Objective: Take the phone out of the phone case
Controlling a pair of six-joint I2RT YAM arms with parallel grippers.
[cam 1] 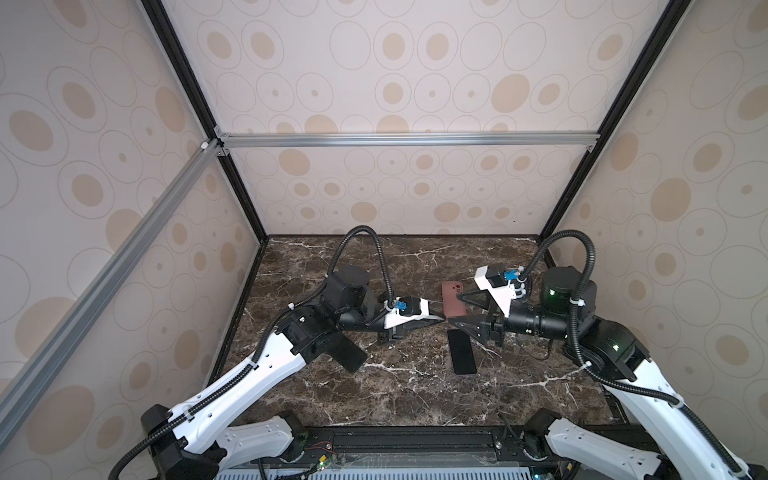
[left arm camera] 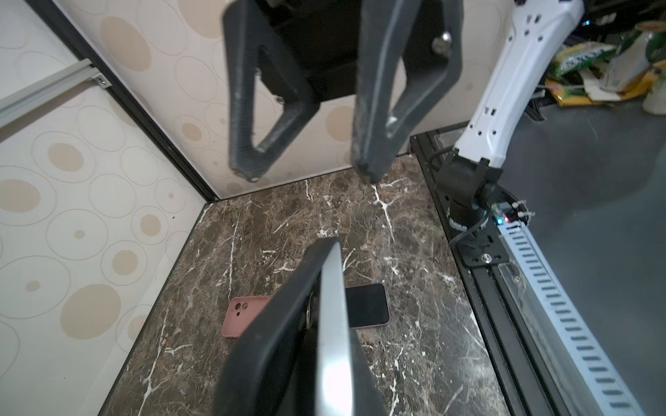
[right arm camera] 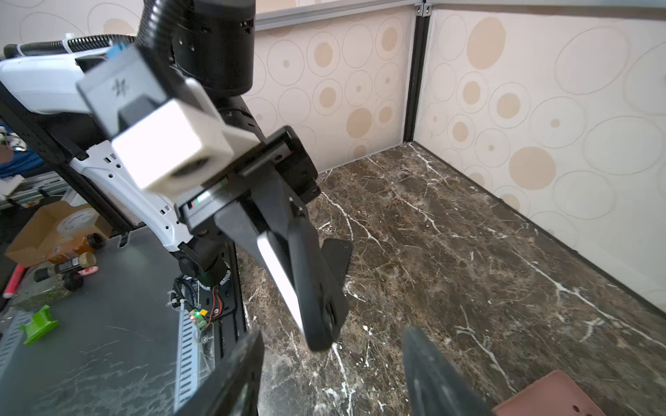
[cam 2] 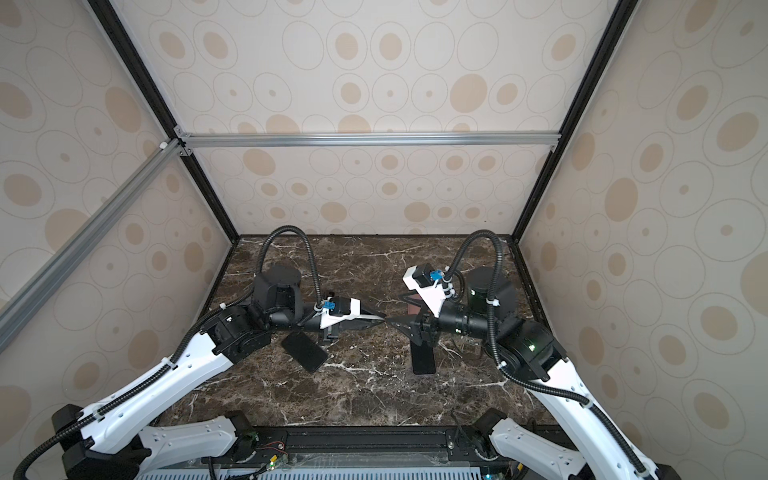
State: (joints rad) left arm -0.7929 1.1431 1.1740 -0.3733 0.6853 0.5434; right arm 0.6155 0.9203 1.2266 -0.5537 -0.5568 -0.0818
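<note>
Clamped in the left end effector, mid-air at centre frame: black phone case, phone gaping out along one edge. Spread wide just beside its tip: right end effector. Plenty of bare desk toward the lower edge; pink case lying flat beyond.

Enclosure and work surface, viewed from above and from both wrists.
Three wall panels carry cream wallpaper printed with tan ovals and thin rings. Black corner posts and aluminium rails frame them. The tabletop is dark brown marble pattern with white veins, evenly lit. Outside the open side lies a grey surface holding a cardboard box, a green plastic part and snack packets.
</note>
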